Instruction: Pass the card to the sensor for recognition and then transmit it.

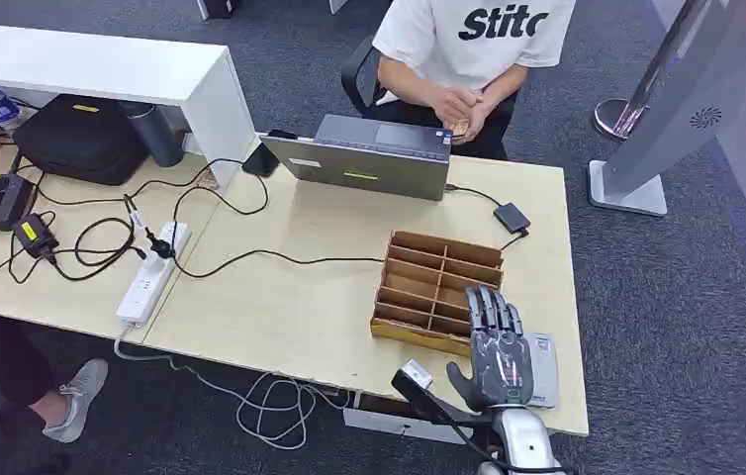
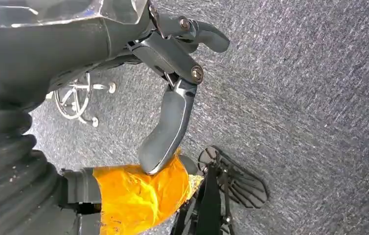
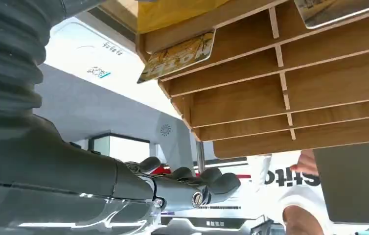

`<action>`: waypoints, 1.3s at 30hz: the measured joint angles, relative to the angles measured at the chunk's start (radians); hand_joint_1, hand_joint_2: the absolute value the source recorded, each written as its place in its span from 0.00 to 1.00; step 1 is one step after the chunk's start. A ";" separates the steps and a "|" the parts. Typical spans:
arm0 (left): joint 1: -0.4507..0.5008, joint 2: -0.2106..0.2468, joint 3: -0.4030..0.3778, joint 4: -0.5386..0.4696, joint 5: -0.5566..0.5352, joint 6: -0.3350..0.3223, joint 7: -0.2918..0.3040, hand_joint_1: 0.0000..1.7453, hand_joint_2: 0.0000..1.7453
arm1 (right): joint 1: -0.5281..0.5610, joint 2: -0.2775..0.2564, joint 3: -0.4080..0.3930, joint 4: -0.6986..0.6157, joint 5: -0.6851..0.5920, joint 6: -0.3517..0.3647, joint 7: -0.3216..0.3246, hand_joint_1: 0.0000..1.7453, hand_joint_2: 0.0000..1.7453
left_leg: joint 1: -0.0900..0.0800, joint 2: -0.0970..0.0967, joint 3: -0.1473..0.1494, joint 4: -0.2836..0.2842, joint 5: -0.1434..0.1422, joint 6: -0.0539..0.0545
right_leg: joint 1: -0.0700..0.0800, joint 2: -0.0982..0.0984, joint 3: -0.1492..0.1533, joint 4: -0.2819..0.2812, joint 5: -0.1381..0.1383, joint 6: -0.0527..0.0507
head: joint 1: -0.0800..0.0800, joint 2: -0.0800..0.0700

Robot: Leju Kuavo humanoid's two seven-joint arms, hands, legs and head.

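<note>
My right hand (image 1: 498, 346) hovers flat over the table's front right corner, fingers stretched toward the wooden slotted organizer (image 1: 438, 287), holding nothing. A pale flat device (image 1: 545, 371) lies on the table just right of that hand, partly under it. In the right wrist view the organizer (image 3: 280, 93) is close, with a yellow card (image 3: 177, 55) sticking out of one slot and another card (image 3: 339, 10) in a farther slot. A small black power adapter (image 1: 511, 216) lies at the right edge, cabled to the laptop (image 1: 374, 153). My left hand (image 2: 172, 98) hangs over the carpet, fingers apart and empty.
A person (image 1: 473, 45) sits behind the laptop with hands clasped. A white power strip (image 1: 153, 272) and loose black cables cover the table's left part, near a black bag (image 1: 82, 139). A grey stand (image 1: 676, 109) rises at the right.
</note>
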 joint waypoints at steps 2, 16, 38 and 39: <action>0.000 0.000 0.000 0.000 0.000 0.000 0.000 0.00 1.00 | -0.002 0.000 0.000 0.006 0.002 0.000 0.002 0.00 1.00 | 0.000 0.000 0.000 0.000 0.000 0.000 | 0.000 0.000 0.000 0.000 0.000 0.000 | 0.000 0.000; 0.000 -0.003 0.000 0.000 0.001 0.000 0.000 0.00 1.00 | -0.013 0.000 -0.014 0.058 0.031 0.003 0.022 0.22 1.00 | 0.000 0.000 0.000 0.000 0.000 0.000 | 0.000 0.000 0.000 0.000 0.000 0.000 | 0.000 0.000; 0.000 -0.003 0.000 0.000 0.011 0.001 0.000 0.00 1.00 | -0.055 0.000 -0.073 0.137 0.053 -0.034 0.001 0.98 1.00 | 0.000 0.000 0.000 0.000 0.000 0.000 | 0.000 0.000 0.000 0.000 0.000 0.000 | 0.000 0.000; -0.001 -0.003 0.000 0.000 0.012 0.001 0.000 0.00 1.00 | -0.054 0.000 -0.073 0.133 0.052 -0.034 -0.003 0.98 1.00 | 0.000 0.000 0.000 0.000 0.000 0.000 | 0.000 0.000 0.000 0.000 0.000 0.000 | 0.000 0.000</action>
